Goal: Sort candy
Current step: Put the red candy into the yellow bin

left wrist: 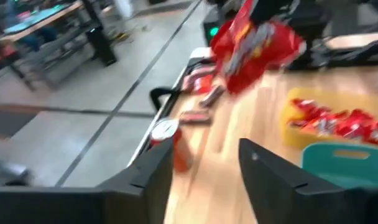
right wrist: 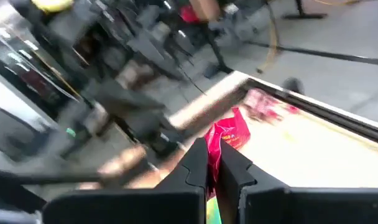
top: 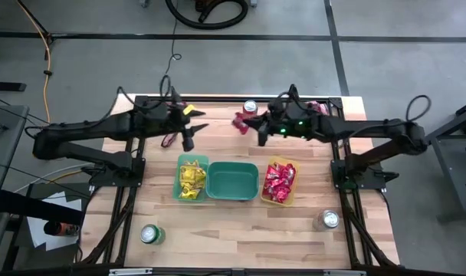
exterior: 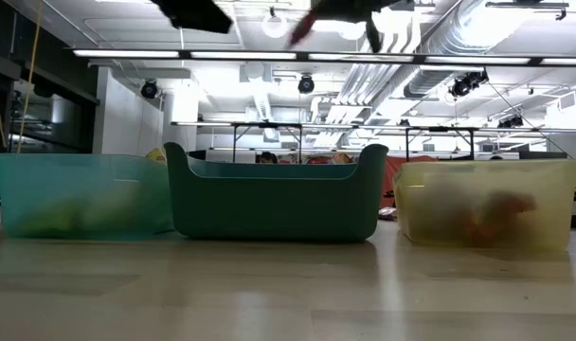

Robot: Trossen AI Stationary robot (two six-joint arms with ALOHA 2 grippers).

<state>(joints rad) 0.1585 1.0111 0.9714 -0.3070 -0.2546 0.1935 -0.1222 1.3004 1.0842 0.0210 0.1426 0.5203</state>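
Observation:
My right gripper (right wrist: 212, 149) is shut on a red candy packet (top: 241, 121) above the table's far middle, beside a drink can (top: 251, 106). The same packet shows large in the left wrist view (left wrist: 251, 43) and high in the low view (exterior: 302, 28). My left gripper (left wrist: 204, 171) is open and holds nothing; it hovers over the far left of the table (top: 188, 138), near a dark candy (top: 169, 139). More loose candy (right wrist: 267, 102) lies along the far edge. Yellow packets (top: 191, 178) fill the green bin and red packets (top: 279, 180) fill the yellow bin. My right gripper pinches the red packet between its two fingers, at the packet's upper edge (left wrist: 248, 15). The packet is lifted clear of the table and hangs below the fingers; its free part (right wrist: 231, 134) sticks out past the fingertips.
Three bins stand in a row at mid table: green (top: 179, 165), teal (top: 232, 181) with nothing showing inside, yellow (top: 294, 195). Drink cans stand near the near-left (top: 151, 234) and near-right (top: 327, 220) corners. Bare wood lies along the near edge.

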